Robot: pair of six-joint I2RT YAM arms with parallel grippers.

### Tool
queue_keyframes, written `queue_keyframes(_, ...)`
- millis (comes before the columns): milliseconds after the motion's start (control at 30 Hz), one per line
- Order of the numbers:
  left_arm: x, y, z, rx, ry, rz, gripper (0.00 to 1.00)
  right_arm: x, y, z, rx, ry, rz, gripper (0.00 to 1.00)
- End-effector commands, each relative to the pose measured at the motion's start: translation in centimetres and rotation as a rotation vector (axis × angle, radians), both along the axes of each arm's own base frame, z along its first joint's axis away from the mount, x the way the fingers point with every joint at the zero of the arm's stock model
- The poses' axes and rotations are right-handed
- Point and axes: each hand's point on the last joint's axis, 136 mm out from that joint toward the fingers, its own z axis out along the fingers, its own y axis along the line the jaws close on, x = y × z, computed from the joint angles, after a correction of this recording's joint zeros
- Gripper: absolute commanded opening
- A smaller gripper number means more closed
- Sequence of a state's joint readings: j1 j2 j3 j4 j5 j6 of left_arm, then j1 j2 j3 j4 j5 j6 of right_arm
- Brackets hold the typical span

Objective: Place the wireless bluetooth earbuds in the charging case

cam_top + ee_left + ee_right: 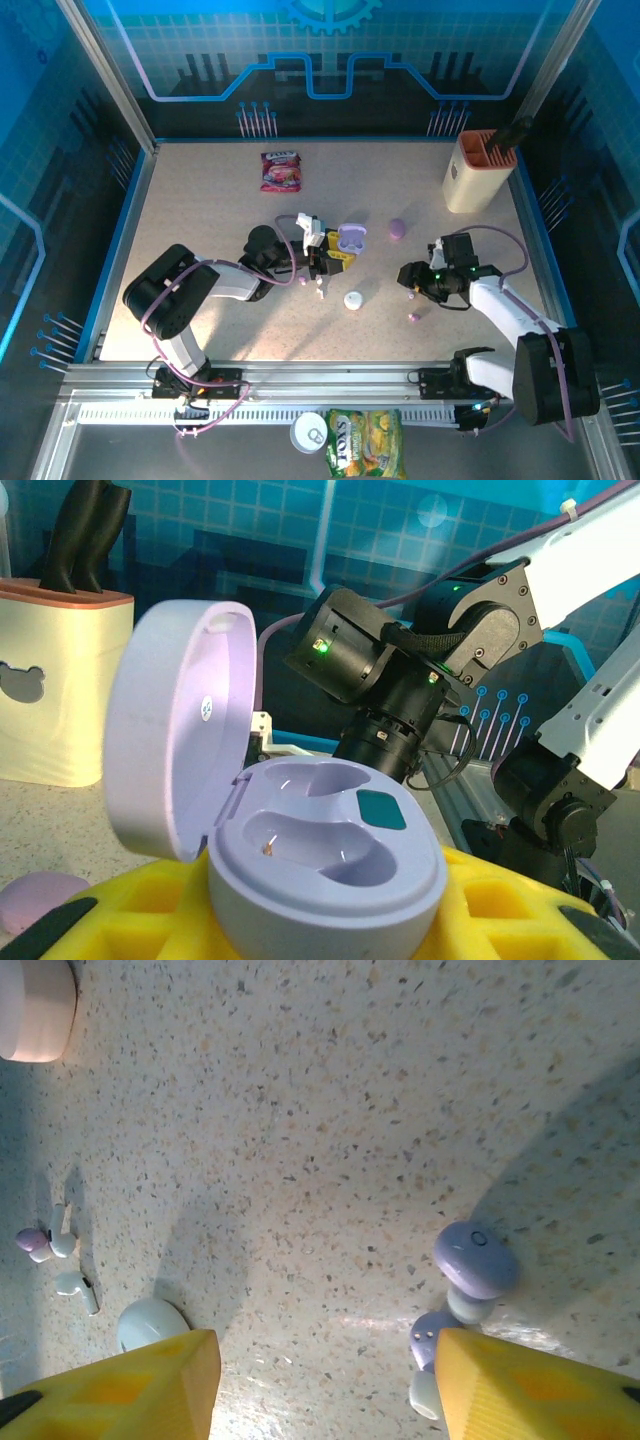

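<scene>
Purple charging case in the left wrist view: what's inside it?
Two moulded wells, both empty, with a teal patch beside them. Yellow fingers of the left gripper cover the underside of the purple case.

Table point(200, 250): speckled beige top, blue rim.
Knife block point(478, 172): cream body, orange top, black handles; upright, far right corner.
Snack packet point(281, 171): red, flat, far edge left of centre.
Snack bag point(363, 443): green-yellow, below the near rail.
Tin point(311, 432): round, silvery lid; just left of the bag.
</scene>
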State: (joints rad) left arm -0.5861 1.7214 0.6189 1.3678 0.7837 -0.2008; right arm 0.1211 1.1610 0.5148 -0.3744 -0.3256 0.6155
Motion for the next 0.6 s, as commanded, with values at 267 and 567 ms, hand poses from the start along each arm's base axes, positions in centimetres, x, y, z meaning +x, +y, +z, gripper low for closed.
queue_keyframes(267, 0.2, 0.1, 0.9, -0.019, -0.062, -0.009, 0.38, -1.4, 1.4, -1.3, 0.014, 0.065, 0.025, 0.58)
queue_keyframes(567, 0.4, 0.0, 0.5, -0.013, -0.055, -0.006, 0.38, -1.6, 2.9, -1.1, 0.057, 0.078, 0.088, 0.59)
